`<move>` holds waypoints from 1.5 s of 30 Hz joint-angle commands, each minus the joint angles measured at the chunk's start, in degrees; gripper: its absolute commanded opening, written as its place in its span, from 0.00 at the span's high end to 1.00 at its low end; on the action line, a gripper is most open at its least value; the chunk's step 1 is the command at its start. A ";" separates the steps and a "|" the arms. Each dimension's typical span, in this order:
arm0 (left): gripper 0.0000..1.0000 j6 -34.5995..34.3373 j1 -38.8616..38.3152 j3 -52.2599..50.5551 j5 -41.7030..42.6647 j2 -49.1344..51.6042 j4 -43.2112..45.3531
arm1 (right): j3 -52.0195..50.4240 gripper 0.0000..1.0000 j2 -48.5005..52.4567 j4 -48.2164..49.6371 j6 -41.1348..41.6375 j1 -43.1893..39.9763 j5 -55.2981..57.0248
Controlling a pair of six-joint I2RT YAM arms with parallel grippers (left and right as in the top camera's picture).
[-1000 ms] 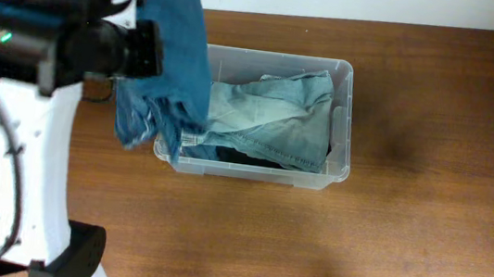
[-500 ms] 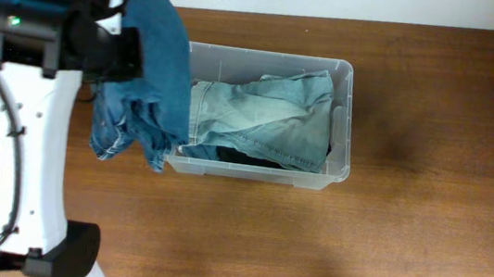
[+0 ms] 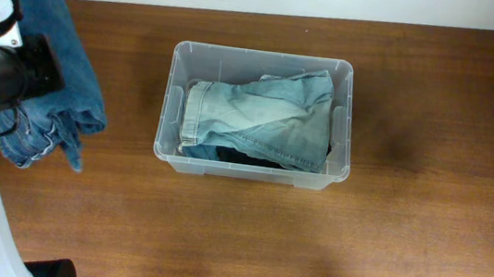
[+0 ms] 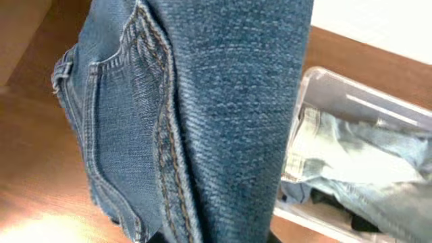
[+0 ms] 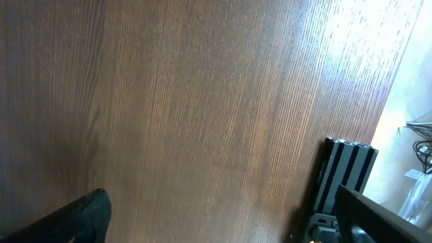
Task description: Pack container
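While the left gripper [image 3: 42, 67], clamped on dark blue jeans [image 3: 68, 90], hangs off to the left of the mid-table container [image 3: 237, 61] and the right gripper [image 5: 226, 226] idles wide open, loading appears pending: carry across, lower onto the pale jeans [image 3: 263, 117], release.

Bare table [image 3: 438, 179] right of container [image 3: 350, 122]

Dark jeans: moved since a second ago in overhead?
Yes. The dark jeans have gone left: from hanging over the left wall of the container to well clear of it, near the picture's left edge.
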 commanded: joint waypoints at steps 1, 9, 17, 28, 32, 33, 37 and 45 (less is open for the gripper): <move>0.99 2.91 -0.87 -3.45 3.19 -0.48 0.35 | -0.24 0.02 -0.07 0.00 0.48 -0.15 0.28; 0.99 2.89 -0.90 -9.81 3.21 5.27 0.35 | -0.24 0.02 -0.07 0.00 0.48 -0.15 0.28; 0.99 2.89 -4.48 -9.81 3.21 7.98 1.95 | -0.24 0.02 -0.07 0.02 0.48 -0.15 0.28; 0.99 2.45 -14.27 -9.81 3.19 8.00 5.77 | -0.24 0.02 -0.07 0.02 0.48 -0.15 0.28; 0.99 2.45 -17.00 -9.81 3.17 8.00 6.62 | -0.24 0.02 -0.07 0.00 0.48 -0.15 0.28; 0.99 2.45 -17.51 -9.81 3.17 8.00 6.80 | -0.24 0.02 -0.07 0.00 0.48 -0.15 0.28; 0.99 2.45 -18.93 -9.79 1.68 8.00 7.43 | -0.24 0.02 -0.07 0.00 0.48 -0.15 0.28; 0.99 -0.50 -21.62 -9.79 1.68 8.02 8.41 | -0.24 0.02 -0.07 0.00 0.48 -0.15 0.28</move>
